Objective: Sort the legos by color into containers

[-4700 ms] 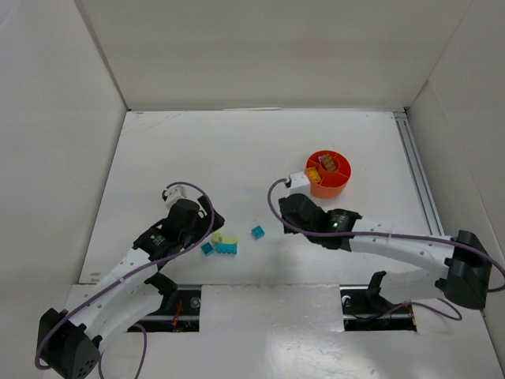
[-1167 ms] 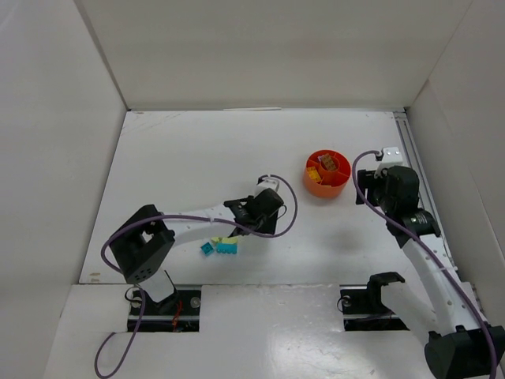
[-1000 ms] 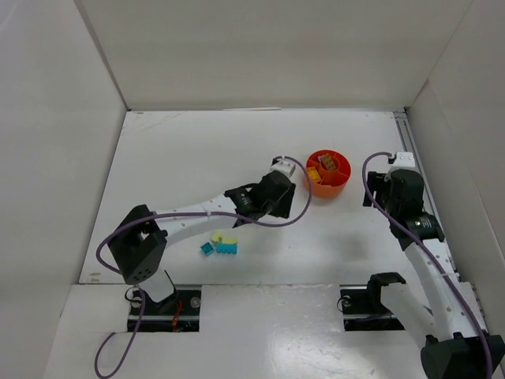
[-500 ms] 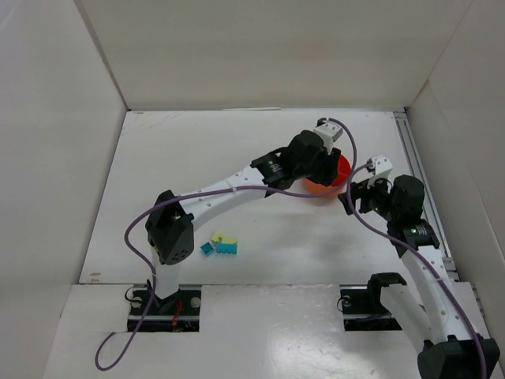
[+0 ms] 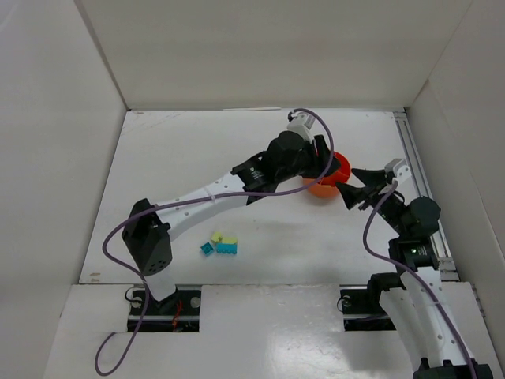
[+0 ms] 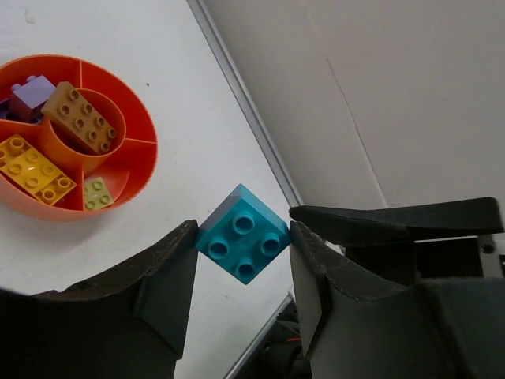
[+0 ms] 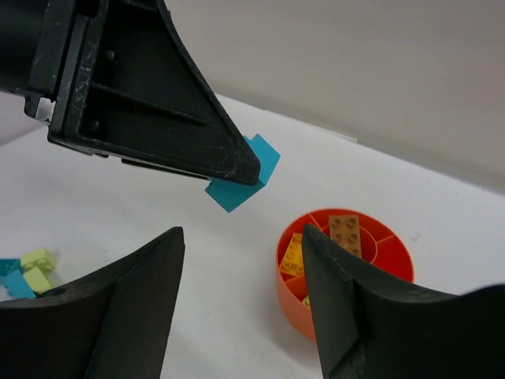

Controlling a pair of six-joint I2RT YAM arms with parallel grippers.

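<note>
My left gripper [image 6: 242,237] is shut on a teal brick [image 6: 242,234], gripped by two opposite corners and held in the air. It hovers beside the orange bowl [image 6: 146,150], whose compartments hold a brown brick [image 6: 83,118], a purple brick [image 6: 31,88], orange-yellow bricks [image 6: 31,170] and a lime brick [image 6: 99,192]. From above, the left gripper [image 5: 323,158] covers part of the bowl [image 5: 319,189]. My right gripper [image 5: 351,187] points at the bowl from the right. In its own view the right gripper [image 7: 242,231] is open and holds nothing, with the teal brick [image 7: 235,195] beyond its tips.
Three loose bricks lie together near the front left: a small teal one [image 5: 207,249], a yellow-green one [image 5: 217,238] and a larger teal one [image 5: 228,248]. White walls enclose the table, and a metal rail [image 5: 414,170] runs along its right edge.
The left arm has swung from the table's middle up over the bowl, carrying the teal brick. The right arm has turned toward the bowl and its jaws have widened.
</note>
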